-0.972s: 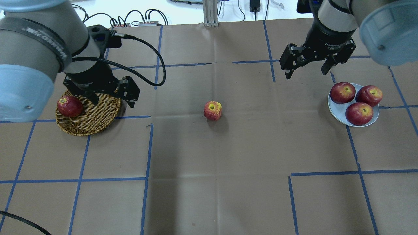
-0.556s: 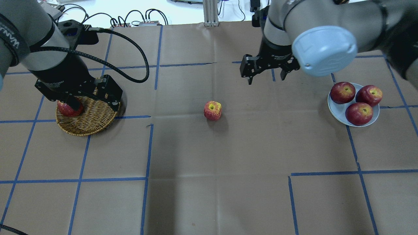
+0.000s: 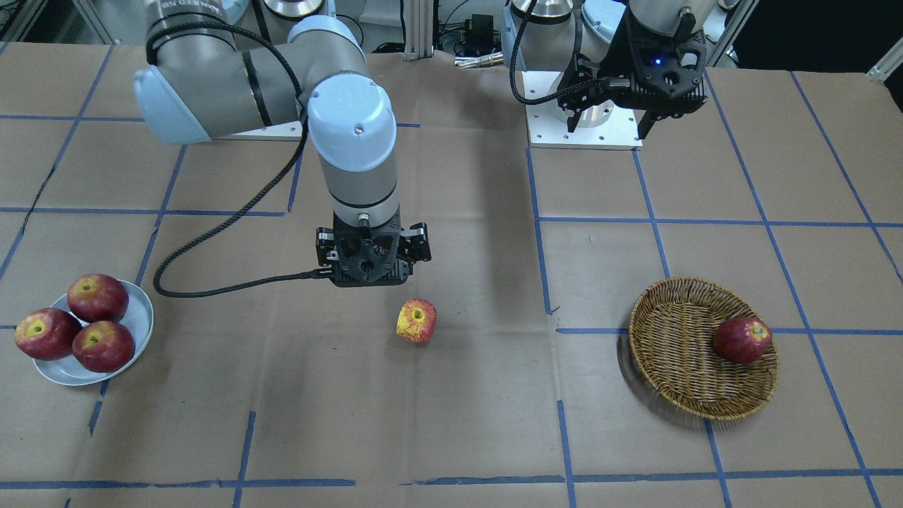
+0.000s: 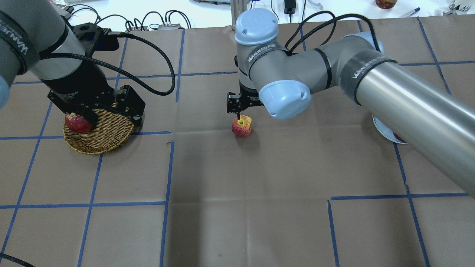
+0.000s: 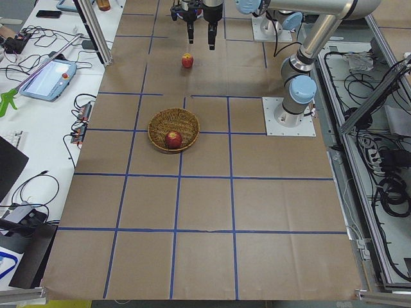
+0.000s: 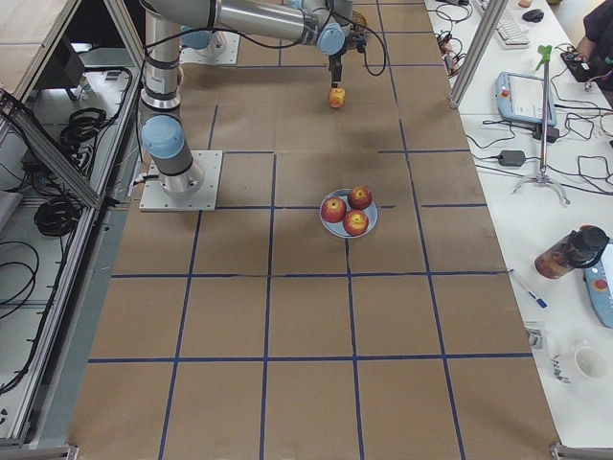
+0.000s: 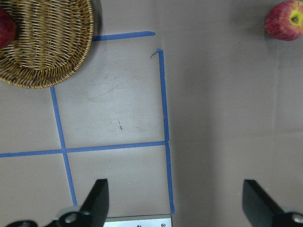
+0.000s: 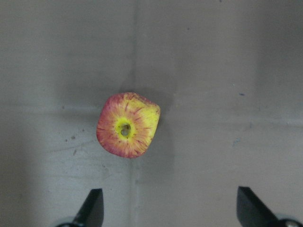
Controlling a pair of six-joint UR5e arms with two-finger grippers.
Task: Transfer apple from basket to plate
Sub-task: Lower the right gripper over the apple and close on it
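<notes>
The apple (image 4: 242,126), red with yellow patches, lies on the bare table at mid-table, outside the basket; it also shows in the front view (image 3: 416,321). My right gripper (image 8: 173,208) hangs open straight above the apple (image 8: 128,124), not touching it. The wicker basket (image 4: 105,139) stands at the left with one dark red apple (image 4: 78,123) in it. My left gripper (image 7: 179,203) is open and empty, raised high behind the basket (image 3: 670,353). The blue-grey plate (image 3: 142,317) holds three dark red apples; in the overhead view my right arm hides most of it.
My right arm (image 4: 389,92) stretches across the right half of the table over the plate. A black cable (image 3: 226,271) trails from the right wrist. Blue tape lines cross the brown table cover. The left arm's base plate (image 3: 585,134) is at the robot side.
My right gripper has swung from beside the plate to mid-table and now hangs over the apple, still open. My left gripper has shifted slightly by the basket, still open.
</notes>
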